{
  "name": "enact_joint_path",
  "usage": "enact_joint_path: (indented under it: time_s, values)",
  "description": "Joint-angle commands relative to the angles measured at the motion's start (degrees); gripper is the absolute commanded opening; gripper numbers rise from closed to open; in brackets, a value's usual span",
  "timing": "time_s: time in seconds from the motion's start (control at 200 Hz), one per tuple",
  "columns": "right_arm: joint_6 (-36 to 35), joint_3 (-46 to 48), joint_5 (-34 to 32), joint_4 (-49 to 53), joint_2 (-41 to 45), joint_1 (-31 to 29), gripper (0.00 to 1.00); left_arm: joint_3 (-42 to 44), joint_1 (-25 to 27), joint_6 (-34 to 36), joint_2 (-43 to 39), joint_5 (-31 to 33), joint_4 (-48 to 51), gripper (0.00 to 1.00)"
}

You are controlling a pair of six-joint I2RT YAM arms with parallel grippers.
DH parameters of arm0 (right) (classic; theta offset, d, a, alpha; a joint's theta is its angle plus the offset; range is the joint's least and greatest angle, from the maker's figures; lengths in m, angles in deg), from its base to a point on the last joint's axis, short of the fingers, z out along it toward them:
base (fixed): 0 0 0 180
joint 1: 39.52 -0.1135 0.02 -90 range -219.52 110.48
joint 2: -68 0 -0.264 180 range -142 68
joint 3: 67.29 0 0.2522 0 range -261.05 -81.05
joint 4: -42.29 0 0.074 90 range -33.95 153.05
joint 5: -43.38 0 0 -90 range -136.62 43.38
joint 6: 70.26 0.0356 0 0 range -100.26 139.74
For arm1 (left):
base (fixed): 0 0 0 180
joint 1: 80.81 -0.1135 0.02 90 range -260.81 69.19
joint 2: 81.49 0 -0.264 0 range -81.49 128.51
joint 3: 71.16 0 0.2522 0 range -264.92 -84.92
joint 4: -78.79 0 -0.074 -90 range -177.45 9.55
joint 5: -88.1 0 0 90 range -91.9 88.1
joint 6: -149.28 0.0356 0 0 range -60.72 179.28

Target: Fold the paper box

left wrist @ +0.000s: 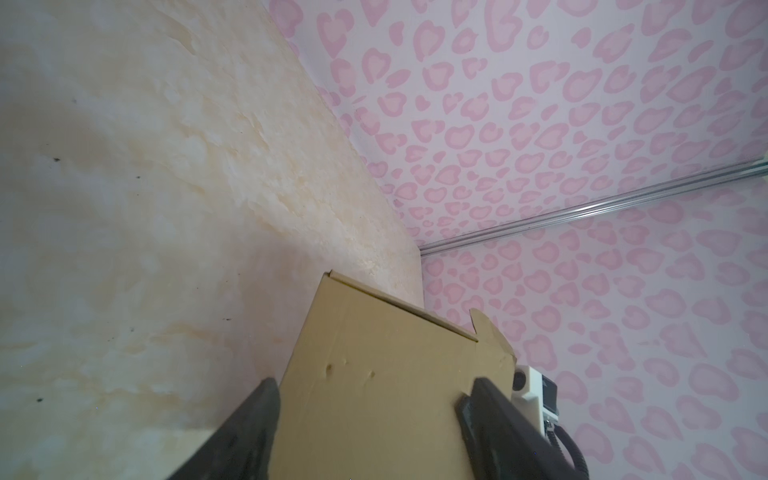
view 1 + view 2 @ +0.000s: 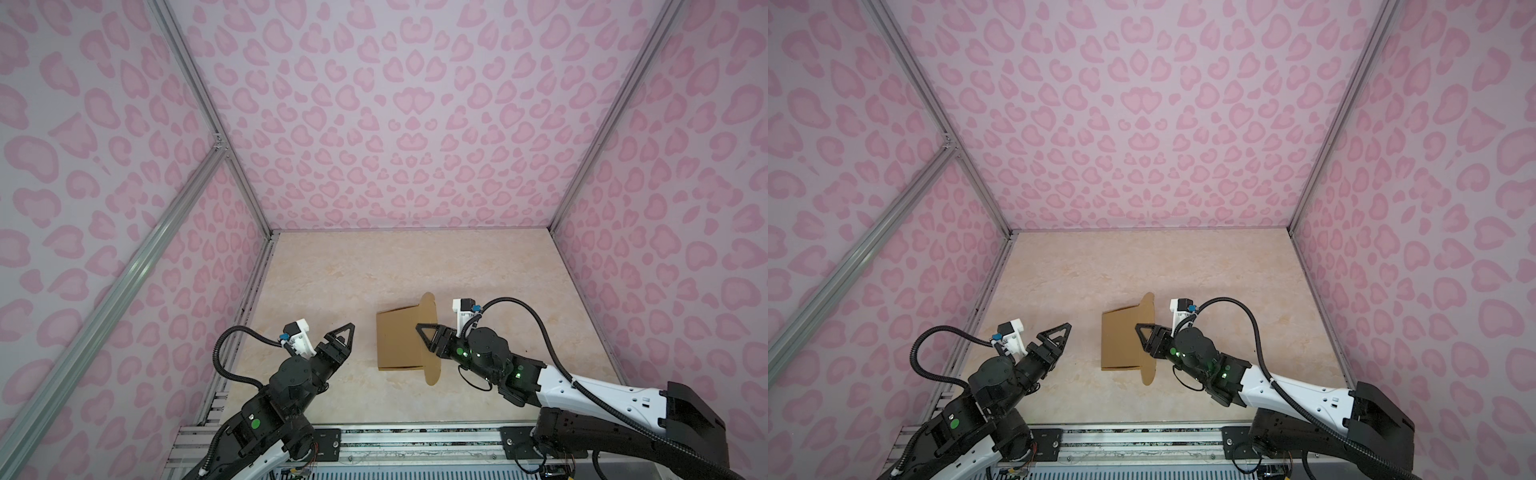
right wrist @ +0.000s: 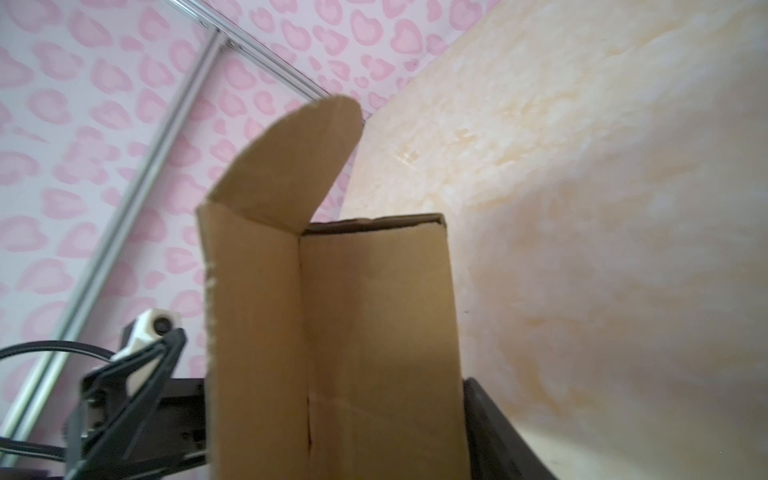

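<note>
1. Brown kraft paper box [image 2: 399, 340] lay mid-way across the desk [image 2: 332, 270], nearer its front edge.
2. The left gripper [image 2: 348, 330] stood spread, apart from it. The right gripper [image 2: 422, 329] straddled its right-hand wall, with its grip unclear.
3. It looked light and easily creased, so was probably best pinched at a folded wall.

Cream counter [image 2: 332, 270] [image 2: 1059, 270], marbled with pale orange patches. Seen close in the left wrist view, the counter [image 1: 124, 208] carries a few small dark specks [image 1: 56, 159]. Bears the paper box [image 2: 399, 340] [image 2: 1121, 340], plain brown cardboard, about mid-way across and nearer the front edge than the back. Lies with a broad face up in both top views, a round-ended flap [image 2: 430, 301] standing along its right side and reaching past both ends. Cannot tell whether the whole underside touches the surface.
</note>
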Motion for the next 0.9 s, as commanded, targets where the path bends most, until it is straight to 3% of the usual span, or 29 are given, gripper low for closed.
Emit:
enact_joint_path:
  time_s: [0.0,0.195,0.415,0.895]
  values:
    - [-7.57,-0.93,-1.46,14.73,2.65,-0.11,0.57,2.38,0.00,0.17,-1.63,0.75,3.76,0.75]
    - [-14.05,-5.41,-4.96,27.72,5.84,-0.78,0.55,7.80,-0.02,-2.56,-3.94,-0.55,2.01,0.75]
    - [-21.56,-13.94,-10.46,41.43,2.00,-3.14,0.53,9.55,0.00,-2.31,-3.79,-1.06,0.85,0.75]
    - [-27.84,-20.56,-11.75,46.05,-6.74,-6.01,0.54,13.33,0.00,-4.06,-2.73,-2.65,-2.80,0.75]
